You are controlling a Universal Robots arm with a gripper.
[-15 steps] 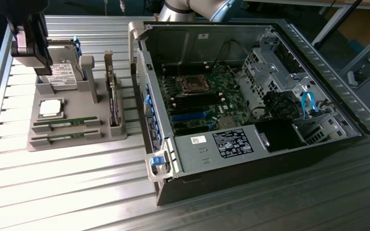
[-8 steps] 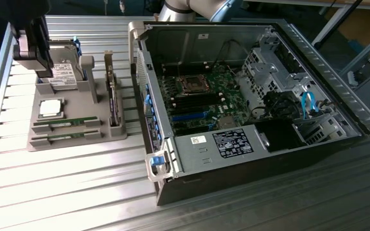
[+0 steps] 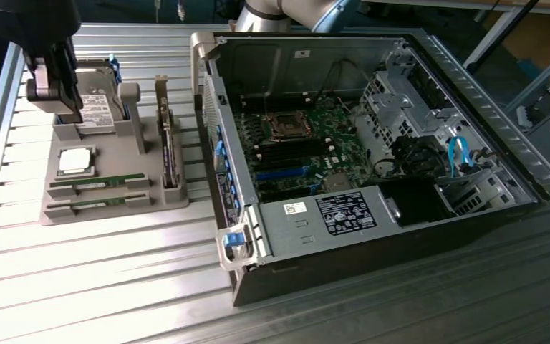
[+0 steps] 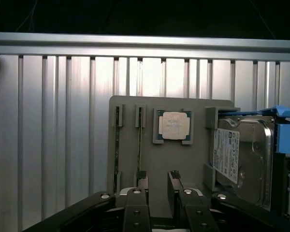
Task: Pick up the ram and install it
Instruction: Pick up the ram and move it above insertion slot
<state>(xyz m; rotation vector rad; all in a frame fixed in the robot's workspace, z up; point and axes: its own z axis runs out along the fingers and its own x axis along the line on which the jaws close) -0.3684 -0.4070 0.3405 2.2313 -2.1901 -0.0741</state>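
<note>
the gripper (image 4: 158, 176) hovers at the upper left of the exterior view, fingers (image 4: 137, 203) only partly open, gripping nothing; the ram (image 3: 94, 185) sits in the grey tray (image 3: 112, 213) at left-centre, beside a second stick (image 3: 89, 205)

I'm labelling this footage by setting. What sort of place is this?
Probably a robotics lab bench for computer assembly: an open desktop case lies on a slotted aluminium table, beside a grey parts fixture holding ram sticks and a processor.

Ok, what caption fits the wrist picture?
Open tool above the grey holder with ram sticks, processor and hard drive.
</note>
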